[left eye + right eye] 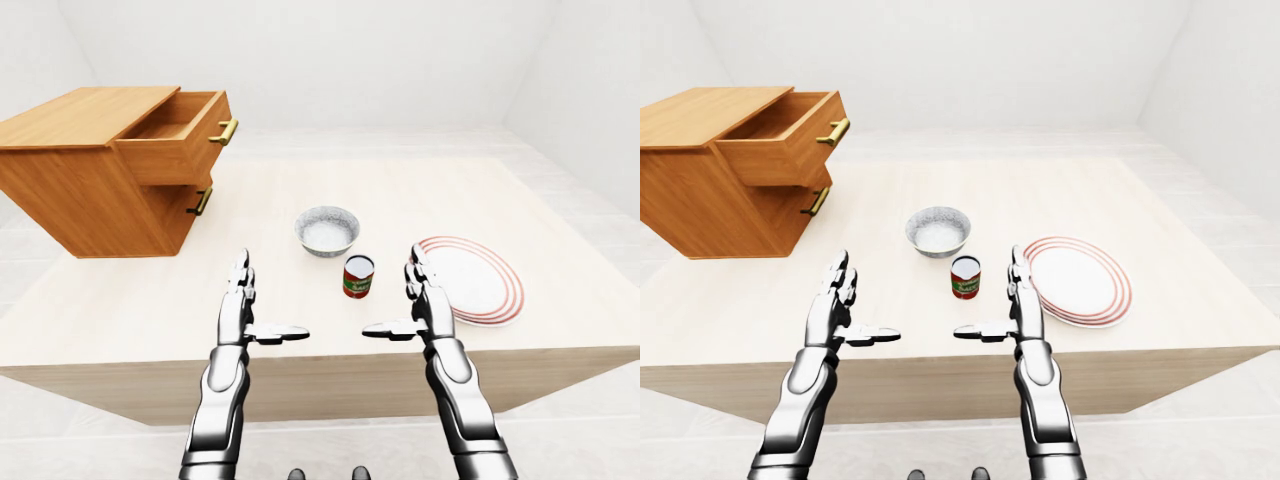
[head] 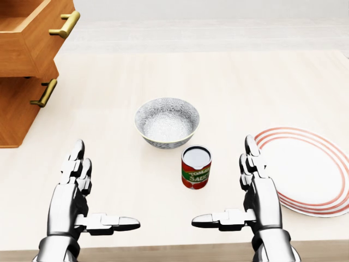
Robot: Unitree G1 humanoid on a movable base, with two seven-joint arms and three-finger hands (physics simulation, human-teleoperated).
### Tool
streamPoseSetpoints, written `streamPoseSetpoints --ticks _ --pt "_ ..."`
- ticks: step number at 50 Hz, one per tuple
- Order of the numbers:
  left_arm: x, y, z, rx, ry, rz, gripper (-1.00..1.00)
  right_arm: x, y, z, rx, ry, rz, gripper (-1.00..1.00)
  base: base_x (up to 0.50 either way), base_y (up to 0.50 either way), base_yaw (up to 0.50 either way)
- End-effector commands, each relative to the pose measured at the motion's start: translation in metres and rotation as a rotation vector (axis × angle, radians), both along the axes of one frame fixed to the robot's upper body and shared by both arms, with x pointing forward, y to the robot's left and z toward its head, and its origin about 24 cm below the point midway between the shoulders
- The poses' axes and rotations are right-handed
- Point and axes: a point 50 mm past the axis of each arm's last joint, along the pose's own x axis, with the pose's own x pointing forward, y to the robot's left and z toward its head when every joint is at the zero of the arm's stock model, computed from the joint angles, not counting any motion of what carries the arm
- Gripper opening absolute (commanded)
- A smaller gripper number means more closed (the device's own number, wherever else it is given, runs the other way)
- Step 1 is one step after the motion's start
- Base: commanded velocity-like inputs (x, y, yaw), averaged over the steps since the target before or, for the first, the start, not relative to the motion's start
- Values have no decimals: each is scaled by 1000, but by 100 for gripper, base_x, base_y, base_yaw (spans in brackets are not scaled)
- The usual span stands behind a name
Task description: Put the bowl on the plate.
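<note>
A grey patterned bowl [image 2: 167,121] stands upright on the light wooden table [image 2: 229,82], near the middle of the head view. A white plate [image 2: 311,169] with red rim rings lies flat to its right, apart from it. My left hand [image 2: 90,188] hovers open below and left of the bowl, fingers straight and thumb pointing inward. My right hand [image 2: 240,185] is open too, just left of the plate's edge, holding nothing. Neither hand touches the bowl or the plate.
A red tomato sauce can [image 2: 196,167] stands upright between the bowl and my right hand. A wooden drawer cabinet [image 1: 100,165] sits at the table's left, its top drawer [image 1: 185,130] pulled open. The table's near edge runs just under my hands.
</note>
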Motion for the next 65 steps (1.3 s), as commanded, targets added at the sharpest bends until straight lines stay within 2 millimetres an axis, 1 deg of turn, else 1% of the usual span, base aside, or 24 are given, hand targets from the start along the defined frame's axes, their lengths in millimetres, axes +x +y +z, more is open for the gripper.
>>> streamPoseSetpoints --ticks 1,3,9,14,20,29,39,52,65 --pt "-3 12 10 34 -6 8 100 -1 -9 5 -15 1 5 100 0 0 0" --pt "-3 13 12 36 -8 8 100 -2 -10 6 -14 -3 6 100 0 0 0" --pt "-3 17 30 55 -70 17 100 -2 -11 16 -25 -16 8 100 0 0 0" --pt "-5 18 44 72 -132 17 100 -3 -11 29 -33 -70 13 100 0 0 0" --pt "-9 20 55 90 -177 12 100 -5 -11 36 -41 -100 18 100 0 0 0" --pt "-12 21 62 113 -203 14 100 -5 -11 39 -44 -115 22 100 0 -2 0" --pt "-14 20 59 126 -192 7 100 -6 -11 40 -49 -118 19 100 0 -15 0" --pt "-16 22 62 137 -205 12 100 -7 -11 38 -47 -109 15 100 0 -16 0" --pt "-15 21 66 151 -221 9 100 -6 -12 41 -47 -123 14 100 0 -15 0"
